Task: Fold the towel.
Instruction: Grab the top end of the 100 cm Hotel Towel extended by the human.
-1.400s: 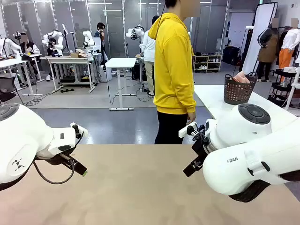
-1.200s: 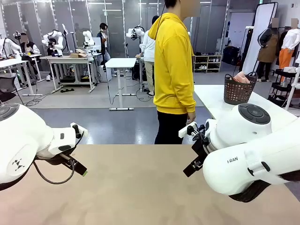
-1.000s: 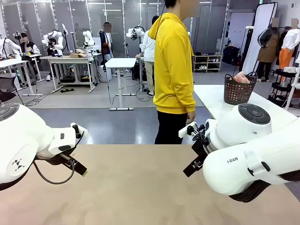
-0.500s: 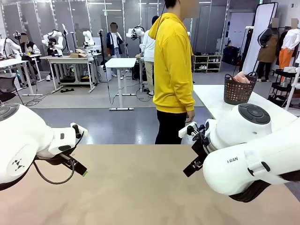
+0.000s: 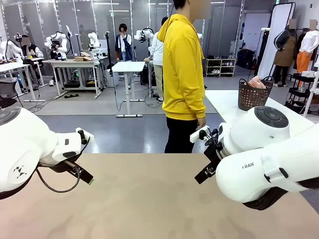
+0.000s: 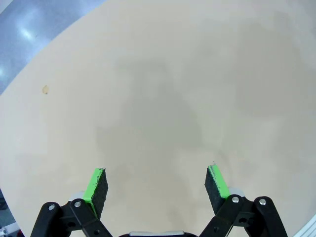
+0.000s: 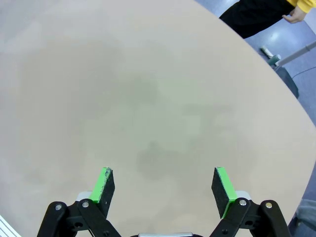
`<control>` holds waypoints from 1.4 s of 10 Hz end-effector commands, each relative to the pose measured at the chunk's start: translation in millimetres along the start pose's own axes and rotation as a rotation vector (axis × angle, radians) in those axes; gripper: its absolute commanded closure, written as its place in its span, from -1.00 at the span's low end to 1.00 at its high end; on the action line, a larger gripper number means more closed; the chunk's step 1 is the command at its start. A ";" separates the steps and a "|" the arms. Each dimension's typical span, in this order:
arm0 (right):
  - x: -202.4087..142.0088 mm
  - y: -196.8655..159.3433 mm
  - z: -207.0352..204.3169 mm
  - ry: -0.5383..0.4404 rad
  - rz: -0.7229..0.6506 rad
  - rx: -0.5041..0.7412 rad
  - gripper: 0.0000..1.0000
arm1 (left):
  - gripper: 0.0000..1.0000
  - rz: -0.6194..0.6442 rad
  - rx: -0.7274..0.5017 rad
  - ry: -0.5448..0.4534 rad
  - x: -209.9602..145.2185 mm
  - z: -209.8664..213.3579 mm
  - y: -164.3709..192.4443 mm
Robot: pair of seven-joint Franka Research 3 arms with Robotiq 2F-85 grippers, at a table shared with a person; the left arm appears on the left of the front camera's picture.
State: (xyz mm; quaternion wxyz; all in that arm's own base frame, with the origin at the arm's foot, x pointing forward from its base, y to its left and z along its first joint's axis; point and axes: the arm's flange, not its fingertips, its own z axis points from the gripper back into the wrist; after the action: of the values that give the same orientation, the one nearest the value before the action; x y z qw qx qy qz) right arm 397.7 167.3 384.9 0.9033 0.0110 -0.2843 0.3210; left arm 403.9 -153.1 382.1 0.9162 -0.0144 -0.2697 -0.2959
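Note:
The towel [image 5: 256, 82] shows as a salmon-pink bundle sticking out of a dark basket [image 5: 253, 97] on a white table at the far right, well away from both arms. My left gripper [image 6: 156, 182] hangs open over bare tan tabletop, nothing between its green pads [image 6: 96, 185]. My right gripper [image 7: 164, 185] is open too, over bare table near the far edge. In the front view the left gripper [image 5: 83, 177] sits at the left and the right gripper [image 5: 204, 173] right of centre, both just above the table [image 5: 149, 199].
A person in a yellow hoodie [image 5: 183, 64] stands at the table's far edge, side-on, one hand [image 5: 200, 122] hanging close to my right arm. Behind are other tables and people. The white table [image 5: 229, 104] with the basket stands to the right.
Both arms have shifted very slightly, grippers still open. The person in yellow has barely moved. A person in the background has walked to the right.

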 end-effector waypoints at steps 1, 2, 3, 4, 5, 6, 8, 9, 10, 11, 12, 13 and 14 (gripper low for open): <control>15.3 -20.5 27.0 0.006 0.004 0.065 -1.00 | -1.00 -0.005 -0.076 0.042 20.0 21.0 7.2; 22.8 -32.7 39.8 0.014 -0.018 0.126 -1.00 | -1.00 0.042 -0.186 0.046 30.7 32.7 11.8; 29.2 -46.3 54.8 0.011 -0.038 0.203 -1.00 | -1.00 0.086 -0.282 0.052 41.6 52.1 18.9; 32.1 -56.8 71.0 -0.006 -0.054 0.276 -1.00 | -1.00 0.109 -0.313 0.040 48.1 72.9 30.1; 30.4 -70.0 87.2 -0.024 -0.086 0.377 -1.00 | -1.00 0.140 -0.421 0.025 48.9 94.2 45.5; 24.4 -85.1 102.6 -0.042 -0.136 0.476 -1.00 | -1.00 0.179 -0.497 0.020 44.7 113.1 63.6; -0.9 -114.9 135.5 -0.131 -0.315 0.644 -1.00 | -1.00 0.314 -0.653 -0.021 20.7 147.6 103.3; -20.5 -124.8 149.7 -0.167 -0.403 0.723 -1.00 | -1.00 0.375 -0.723 -0.041 -0.4 159.7 120.7; -43.8 -134.0 161.9 -0.216 -0.464 0.778 -1.00 | -1.00 0.416 -0.799 -0.070 -27.4 168.8 139.2; -73.1 -147.2 170.6 -0.253 -0.567 0.822 -1.00 | -1.00 0.485 -0.867 -0.141 -61.1 178.1 160.1; -97.7 -156.0 177.0 -0.260 -0.612 0.838 -1.00 | -1.00 0.505 -0.907 -0.182 -89.3 187.0 174.3; -122.1 -165.8 184.0 -0.279 -0.668 0.867 -1.00 | -1.00 0.545 -0.918 -0.225 -115.9 196.9 187.0; -146.7 -178.4 188.6 -0.292 -0.748 0.852 -1.00 | -1.00 0.636 -0.893 -0.265 -140.4 207.1 201.7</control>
State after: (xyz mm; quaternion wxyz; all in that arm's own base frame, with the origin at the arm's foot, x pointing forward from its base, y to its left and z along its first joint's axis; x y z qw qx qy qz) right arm 321.8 -84.8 500.4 0.8298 0.5058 -0.2186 0.0883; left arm 326.5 116.4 516.6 0.8319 -0.5077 -0.1952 -0.1095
